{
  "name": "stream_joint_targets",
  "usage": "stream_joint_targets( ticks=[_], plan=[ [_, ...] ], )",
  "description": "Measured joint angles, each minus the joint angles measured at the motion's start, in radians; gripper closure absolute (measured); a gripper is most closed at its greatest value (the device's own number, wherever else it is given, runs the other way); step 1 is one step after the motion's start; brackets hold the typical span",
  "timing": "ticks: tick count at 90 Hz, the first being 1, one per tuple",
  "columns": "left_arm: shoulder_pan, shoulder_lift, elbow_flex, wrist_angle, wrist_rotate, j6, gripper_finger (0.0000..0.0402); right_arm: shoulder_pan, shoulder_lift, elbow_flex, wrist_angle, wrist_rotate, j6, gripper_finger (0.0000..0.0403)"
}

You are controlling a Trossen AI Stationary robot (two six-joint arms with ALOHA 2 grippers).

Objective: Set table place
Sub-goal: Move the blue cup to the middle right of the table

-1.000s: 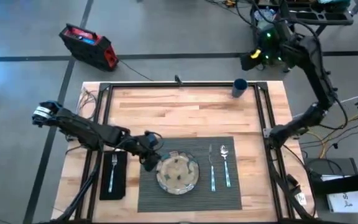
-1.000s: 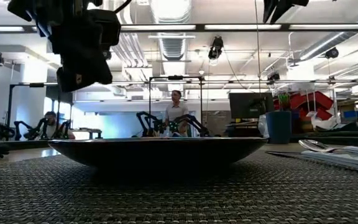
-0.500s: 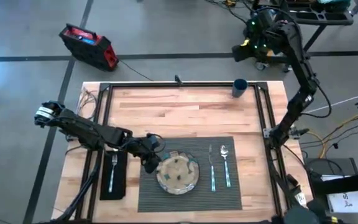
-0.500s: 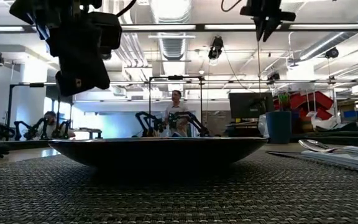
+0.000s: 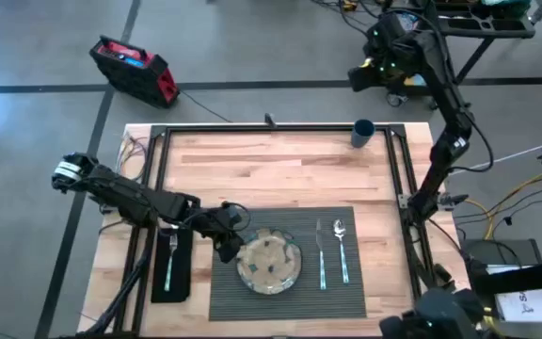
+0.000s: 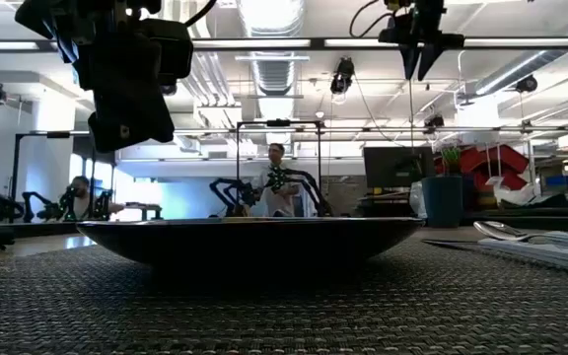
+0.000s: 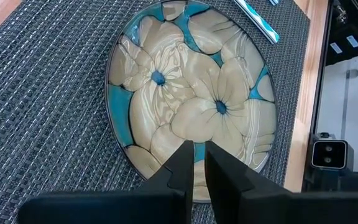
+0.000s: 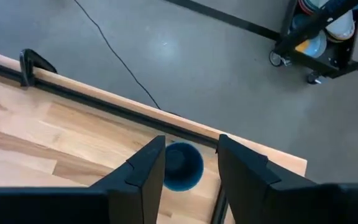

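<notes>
Left claw (nearly closed) hovers over plate; right claw, open, above cup.

The worktop is pale wood in glued planks, smooth with a soft sheen, edged by matt black metal rails. On it lies a dark grey woven placemat, ribbed and rough. At the placemat's middle sits a plate with a glossy glazed surface, cream petals over turquoise. Beside the plate, the knife and spoon look like polished metal. Off the placemat's edge, a matt black cloth napkin carries a shiny fork.
</notes>
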State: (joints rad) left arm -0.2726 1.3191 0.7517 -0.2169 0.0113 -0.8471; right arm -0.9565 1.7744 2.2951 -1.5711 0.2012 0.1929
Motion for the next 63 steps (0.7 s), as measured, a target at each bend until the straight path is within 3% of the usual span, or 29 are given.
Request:
stream_joint_targets(
  ticks=[36, 63],
  plan=[
    [0.000, 0.016, 0.000, 0.000, -0.002, 0.008, 0.0374, 0.000, 0.033, -0.003, 0.000, -0.003, -0.020, 0.0281],
    [0.000, 0.016, 0.000, 0.000, -0.002, 0.023, 0.0366, 0.000, 0.037, -0.065, 0.000, 0.000, -0.022, 0.0262]
  ],
)
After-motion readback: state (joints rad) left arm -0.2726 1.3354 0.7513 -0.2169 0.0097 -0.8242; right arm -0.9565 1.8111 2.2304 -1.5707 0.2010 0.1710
